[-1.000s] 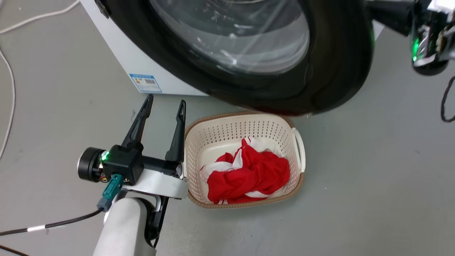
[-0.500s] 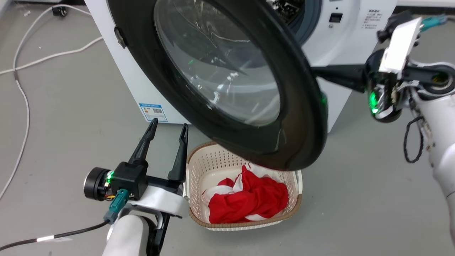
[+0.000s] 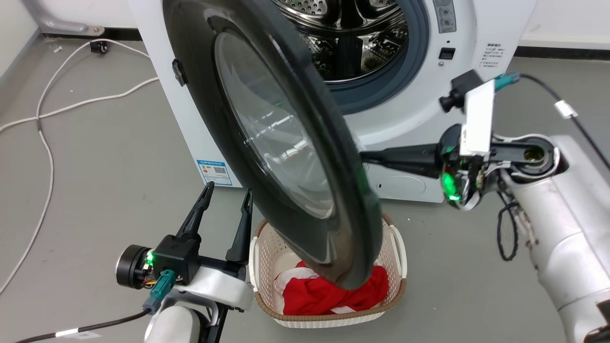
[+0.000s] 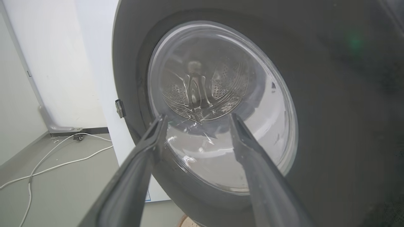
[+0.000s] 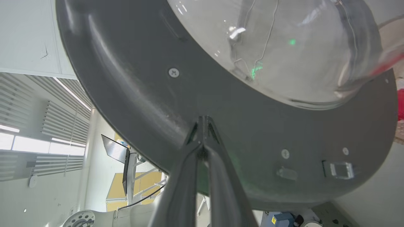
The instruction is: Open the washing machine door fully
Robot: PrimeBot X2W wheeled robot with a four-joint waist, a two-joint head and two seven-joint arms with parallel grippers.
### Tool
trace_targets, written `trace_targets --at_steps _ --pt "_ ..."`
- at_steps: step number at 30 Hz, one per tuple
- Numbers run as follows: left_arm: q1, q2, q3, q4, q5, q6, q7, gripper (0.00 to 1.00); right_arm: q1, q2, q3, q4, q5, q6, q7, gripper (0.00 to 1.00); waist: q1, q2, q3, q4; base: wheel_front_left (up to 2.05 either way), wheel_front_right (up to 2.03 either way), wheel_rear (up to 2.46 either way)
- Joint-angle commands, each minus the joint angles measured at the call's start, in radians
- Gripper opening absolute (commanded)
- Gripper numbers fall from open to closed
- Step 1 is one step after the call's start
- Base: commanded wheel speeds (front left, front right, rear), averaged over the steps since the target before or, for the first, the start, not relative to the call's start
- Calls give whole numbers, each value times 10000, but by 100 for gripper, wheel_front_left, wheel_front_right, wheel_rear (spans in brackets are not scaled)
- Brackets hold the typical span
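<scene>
Right gripper: fingers pressed together, holding nothing, tips touching the grey inner face of the door near its free edge. It reaches in between the door and the washing machine. The door hangs from the machine's left side, swung roughly halfway out. Opening it further likely means pushing away from the machine. Left gripper, fingers apart, sits off the door's outer side, farther from the machine.
</scene>
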Motion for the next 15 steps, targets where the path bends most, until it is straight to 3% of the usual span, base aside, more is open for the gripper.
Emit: trace_targets --at_steps 1,15 --pt "142 -9 11 13 47 7 -26 100 241 134 66 -152 98 0 74 0 2 -1 -14 16 0 0 0" --pt "270 -9 65 21 55 1 -26 100 1337 489 666 -1538 490 -1 -137 0 2 -1 -51 167 0 0 0"
